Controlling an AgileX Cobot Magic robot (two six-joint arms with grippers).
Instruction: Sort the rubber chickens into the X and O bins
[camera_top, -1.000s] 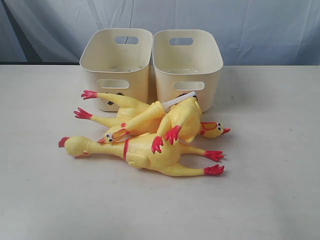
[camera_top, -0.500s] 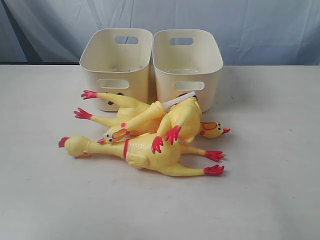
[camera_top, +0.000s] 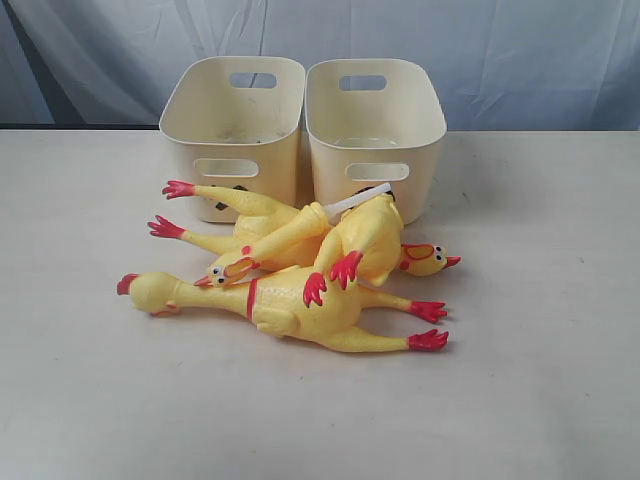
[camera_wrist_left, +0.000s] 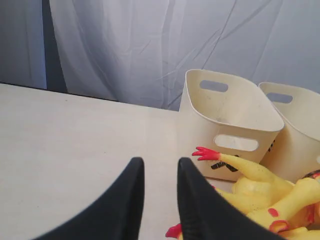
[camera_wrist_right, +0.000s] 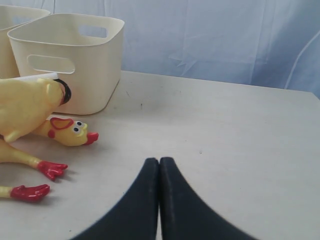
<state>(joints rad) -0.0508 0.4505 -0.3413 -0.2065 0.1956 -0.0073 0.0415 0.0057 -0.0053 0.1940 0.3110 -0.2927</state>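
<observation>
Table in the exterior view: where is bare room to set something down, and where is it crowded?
Free: the table right of the chickens and right bin; the table left of the chickens and left bin; the strip in front of the pile. Crowded: where the overlapping chickens lie before the bins' fronts.

No complete sign or text reading anywhere. Black mark (camera_top: 222, 206) peeking out on front wall of left bin (camera_top: 275, 172), rubber chickens (camera_top: 300, 305) covering rest; shape not telling. Right bin (camera_top: 330, 172) mark hiding likewise.
</observation>
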